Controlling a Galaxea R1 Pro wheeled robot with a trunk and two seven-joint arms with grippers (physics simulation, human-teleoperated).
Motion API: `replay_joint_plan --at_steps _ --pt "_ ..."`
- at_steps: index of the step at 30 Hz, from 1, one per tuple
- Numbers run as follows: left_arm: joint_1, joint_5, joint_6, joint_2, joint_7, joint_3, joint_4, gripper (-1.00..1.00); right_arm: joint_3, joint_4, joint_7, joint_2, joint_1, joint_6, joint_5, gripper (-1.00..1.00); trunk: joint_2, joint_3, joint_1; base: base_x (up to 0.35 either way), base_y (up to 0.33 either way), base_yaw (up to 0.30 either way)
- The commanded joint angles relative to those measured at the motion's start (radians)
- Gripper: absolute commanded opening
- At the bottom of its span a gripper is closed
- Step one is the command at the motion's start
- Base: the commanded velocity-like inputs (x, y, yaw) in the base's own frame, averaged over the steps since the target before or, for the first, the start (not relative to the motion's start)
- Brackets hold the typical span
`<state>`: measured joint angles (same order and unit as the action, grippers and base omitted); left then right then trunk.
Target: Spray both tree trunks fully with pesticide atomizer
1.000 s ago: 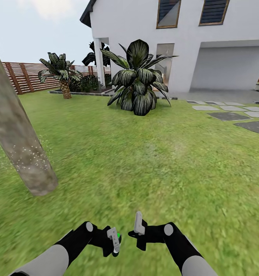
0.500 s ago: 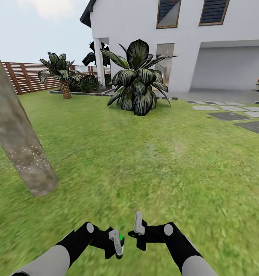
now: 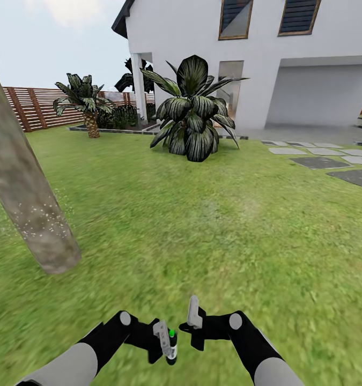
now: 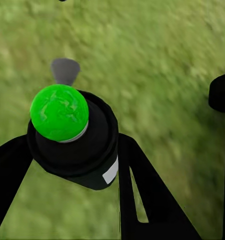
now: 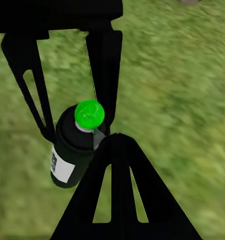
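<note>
Left pincer [image 4: 67, 150] clamps pesticide atomizer [image 4: 75, 142] (green top [image 4: 59, 112]) above grass [image 3: 213, 225].

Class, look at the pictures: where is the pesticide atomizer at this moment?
In the head view the pesticide atomizer sits low at centre, clamped in the left gripper jaws, just left of the right gripper, above the grass.

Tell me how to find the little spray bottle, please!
Start at the slanted grey tree trunk on the lawn's left side, then look down to the two black arms at the bottom. The left gripper is shut on the pesticide atomizer, a tiny black bottle with a white label. Its bright green round top sets it apart from the empty right gripper beside it.
</note>
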<state>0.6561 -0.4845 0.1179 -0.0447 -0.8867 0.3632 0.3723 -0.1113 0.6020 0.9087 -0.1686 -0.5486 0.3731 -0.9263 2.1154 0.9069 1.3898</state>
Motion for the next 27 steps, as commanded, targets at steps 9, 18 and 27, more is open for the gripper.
replay_joint_plan --at_steps 9,18,27 --pt "0.000 0.015 0.011 -0.001 0.006 -0.001 0.000 -1.00 -0.008 0.001 0.006 -0.003 -0.001 0.005 -0.007 -1.00 0.000 0.001 0.000 0.000 0.000 0.000" --pt "0.000 0.018 0.011 -0.003 0.008 0.000 0.000 -1.00 -0.008 0.001 0.005 -0.002 -0.001 0.005 -0.006 -1.00 0.000 0.001 0.000 0.000 0.000 0.000" --pt "0.000 0.020 0.016 -0.016 0.009 0.000 0.000 -1.00 -0.008 0.001 0.005 -0.003 -0.001 0.005 -0.007 -1.00 0.000 0.001 0.000 0.000 0.000 0.000"
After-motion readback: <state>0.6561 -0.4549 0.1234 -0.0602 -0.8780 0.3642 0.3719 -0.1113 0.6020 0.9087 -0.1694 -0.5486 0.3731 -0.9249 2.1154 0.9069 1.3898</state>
